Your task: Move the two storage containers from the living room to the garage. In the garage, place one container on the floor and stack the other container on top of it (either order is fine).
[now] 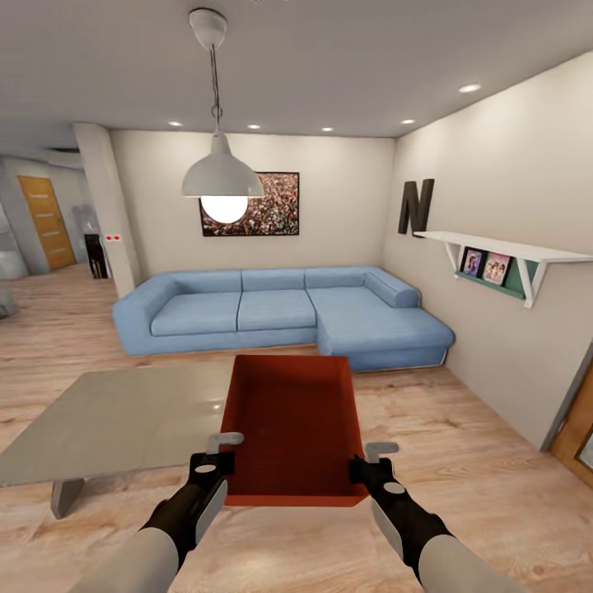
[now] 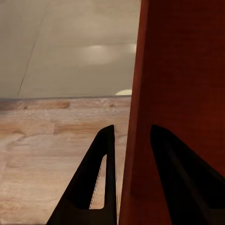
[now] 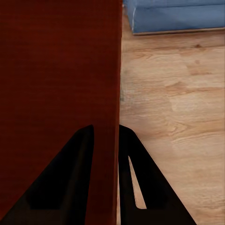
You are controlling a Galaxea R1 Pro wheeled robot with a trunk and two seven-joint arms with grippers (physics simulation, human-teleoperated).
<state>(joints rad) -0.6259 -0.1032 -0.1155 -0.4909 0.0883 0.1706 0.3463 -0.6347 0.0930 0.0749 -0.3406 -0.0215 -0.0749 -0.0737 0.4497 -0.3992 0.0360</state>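
One red-orange storage container (image 1: pixel 292 428) hangs level in front of me above the light wood planks of the living room (image 1: pixel 469 461). My left gripper (image 1: pixel 222 463) is shut on its left wall, and my right gripper (image 1: pixel 364 468) is shut on its right wall. In the left wrist view the red wall (image 2: pixel 183 70) runs between the dark fingers of the left gripper (image 2: pixel 132 135). The right wrist view shows the same for the right gripper (image 3: pixel 107 130), with the container's side (image 3: pixel 56 61) beside the plank flooring. The garage and its floor are out of view.
A low grey coffee table (image 1: pixel 115 420) stands close on my left, its edge under the container's left side. A blue corner sofa (image 1: pixel 280 313) lines the far wall under a pendant lamp (image 1: pixel 222 177). A white shelf (image 1: pixel 511 255) juts from the right wall. An orange door (image 1: pixel 45 222) is far left.
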